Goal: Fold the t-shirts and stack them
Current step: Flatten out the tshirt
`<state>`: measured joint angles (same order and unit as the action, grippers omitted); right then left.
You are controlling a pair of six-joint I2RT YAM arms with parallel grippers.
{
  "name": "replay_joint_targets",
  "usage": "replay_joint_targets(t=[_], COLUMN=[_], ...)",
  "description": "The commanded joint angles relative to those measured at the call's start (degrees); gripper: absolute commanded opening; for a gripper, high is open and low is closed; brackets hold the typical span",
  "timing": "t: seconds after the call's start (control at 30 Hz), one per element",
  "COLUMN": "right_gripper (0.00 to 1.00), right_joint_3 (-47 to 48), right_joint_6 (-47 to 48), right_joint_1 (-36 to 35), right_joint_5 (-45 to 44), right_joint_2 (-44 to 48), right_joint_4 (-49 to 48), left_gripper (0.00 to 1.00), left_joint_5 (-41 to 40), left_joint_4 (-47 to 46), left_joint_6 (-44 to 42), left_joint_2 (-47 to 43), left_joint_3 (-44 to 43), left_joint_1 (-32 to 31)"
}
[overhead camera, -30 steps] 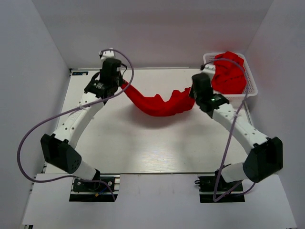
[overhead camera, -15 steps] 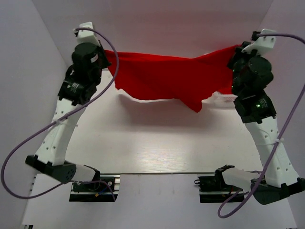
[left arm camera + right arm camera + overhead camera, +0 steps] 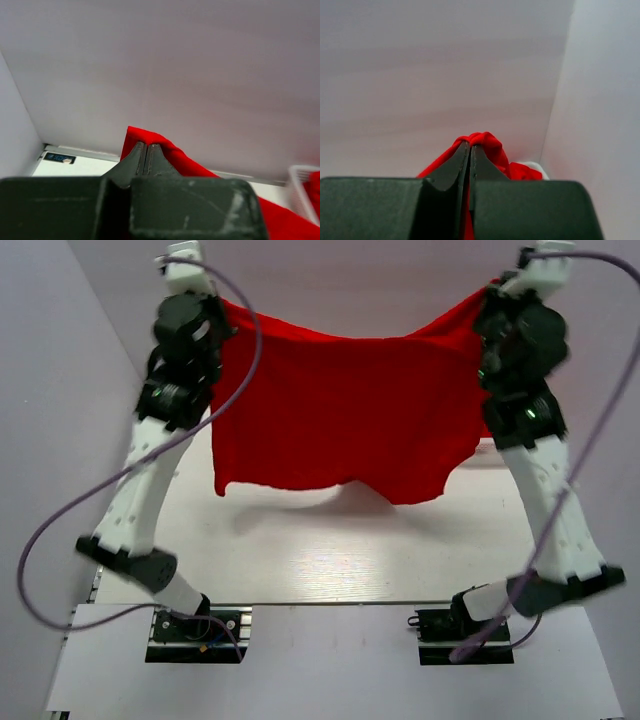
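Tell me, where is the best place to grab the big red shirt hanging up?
Probably best to take the t-shirt by its two top corners, one from each side, as the left gripper and right gripper pinch it now. It is floppy and wide, so held there it hangs flat and spread.

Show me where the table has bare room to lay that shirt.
The table is bare from its near edge to under the hanging t-shirt. Crowded above: the left gripper and right gripper pinch its top corners.

Left arm (image 3: 140,480) raised high, right arm (image 3: 548,500) likewise, left tool (image 3: 145,147) clamped, right tool (image 3: 470,146) clamped
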<state>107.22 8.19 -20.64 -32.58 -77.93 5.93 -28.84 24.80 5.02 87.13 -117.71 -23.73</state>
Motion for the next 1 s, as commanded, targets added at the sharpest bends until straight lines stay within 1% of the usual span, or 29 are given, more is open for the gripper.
replay_joint_targets(t=[0.0,0.03,0.07,0.13,0.17,0.2,0.23,0.27,0.3,0.33,0.37,0.4,0.43,0.5,0.53,0.57,0.6,0.63,0.67,0.7,0.73,0.77,0.8,0.83,0.87,0.9,0.93,0.97], right_gripper=[0.00,0.00,0.00,0.00,0.00,0.00,0.00,0.00,0.00,0.00,0.00,0.00,0.00,0.00,0.00,0.00,0.00,0.00,0.00,0.00,0.00,0.00,0.00,0.00,0.00,0.00,0.00,0.00], right_joint_3=[3.95,10.05,12.55,23.77,26.17,30.98,31.99,30.52,29.20,27.88,24.39,23.57,23.39,24.00,22.61,20.94,13.09,9.71,6.37,-3.50,-6.73,-9.72,-18.71,-21.76,-27.18,-32.20,-34.25,-38.71], right_joint_6=[1.66,1.57,1.48,0.52,0.34,-0.44,0.25,-0.01,-0.10,0.25,-0.18,-0.10,0.42,0.78,0.95,0.69,0.60,0.43,-0.27,-0.88,-1.50,-2.20,-5.43,-6.59,-7.56,-12.62,-14.49,-17.99], right_joint_1=[1.22,2.09,2.36,3.24,3.68,4.03,4.21,4.38,4.30,4.47,4.65,4.65,4.91,4.91,4.91,5.09,5.00,5.17,5.09,5.17,5.09,4.91,4.91,4.91,4.82,4.82,4.74,4.74], right_joint_5=[0.67,0.50,0.24,0.67,1.98,2.25,3.21,4.96,5.76,8.38,8.58,9.19,10.33,11.12,11.22,11.39,12.35,12.80,13.15,14.02,14.21,15.08,15.61,17.36,18.76,19.82,22.18,23.16], right_joint_2=[-12.22,-14.68,-19.40,-28.55,-30.42,-32.96,-33.51,-32.91,-29.59,-28.43,-27.02,-24.84,-23.33,-21.75,-20.08,-17.28,-15.86,-10.80,-8.84,-7.43,-5.84,-1.13,0.40,3.28,5.75,7.69,8.66,10.07], right_joint_4=[-0.66,-0.40,-0.22,0.13,0.04,-0.57,-3.71,-8.44,-10.83,-16.25,-17.96,-19.37,-20.51,-19.56,-17.99,-17.28,-17.27,-17.45,-17.88,-17.63,-17.45,-15.36,-14.82,-14.38,-13.59,-10.27,-8.76,-6.05], left_gripper=[0.00,0.00,0.00,0.00,0.00,0.00,0.00,0.00,0.00,0.00,0.00,0.00,0.00,0.00,0.00,0.00,0.00,0.00,0.00,0.00,0.00,0.00,0.00,0.00,0.00,0.00,0.00,0.00], left_joint_5=[-8.23,-9.12,-10.35,-10.36,-10.36,-9.84,-8.70,-8.69,-7.99,-5.20,-5.17,-4.13,-3.16,-1.85,-1.22,-0.70,-0.17,0.97,2.02,2.73,3.26,4.22,4.75,4.76,4.76,3.63,3.62,3.62], left_joint_4=[-2.54,-4.91,-6.33,-7.74,-8.62,-8.62,-10.45,-14.39,-16.08,-17.66,-21.07,-22.41,-22.42,-20.41,-19.79,-19.79,-17.96,-17.33,-16.72,-16.10,-15.49,-14.61,-12.51,-11.10,-9.69,-5.94,-4.68,-3.63], left_joint_6=[-5.00,-7.63,-8.87,-10.54,-12.29,-13.01,-14.06,-15.11,-15.91,-16.52,-16.53,-16.53,-16.53,-16.53,-15.83,-15.83,-14.52,-13.20,-12.15,-9.79,-8.02,-6.53,-4.94,-2.58,-1.25,1.29,5.84,7.80], left_joint_2=[10.40,12.69,17.15,21.74,23.85,27.18,28.00,28.00,28.00,25.31,23.54,21.87,20.37,16.59,15.01,13.08,9.15,6.93,4.56,2.28,-2.01,-3.79,-5.29,-6.52,-8.45,-9.25,-9.96,-10.49], left_joint_3=[-3.74,-5.41,-7.16,-14.27,-20.57,-23.41,-25.18,-27.29,-27.31,-27.31,-24.70,-23.54,-22.83,-21.60,-19.94,-14.53,-11.52,-8.01,0.47,5.08,9.56,17.87,21.43,27.47,30.49,33.13,38.64,41.48], left_joint_1=[0.87,0.87,1.66,2.36,2.98,2.98,3.68,3.69,4.21,4.21,4.21,4.74,4.74,4.74,4.74,4.74,4.74,4.74,4.74,4.74,4.74,4.74,4.74,4.74,4.13,4.13,4.74,4.74])
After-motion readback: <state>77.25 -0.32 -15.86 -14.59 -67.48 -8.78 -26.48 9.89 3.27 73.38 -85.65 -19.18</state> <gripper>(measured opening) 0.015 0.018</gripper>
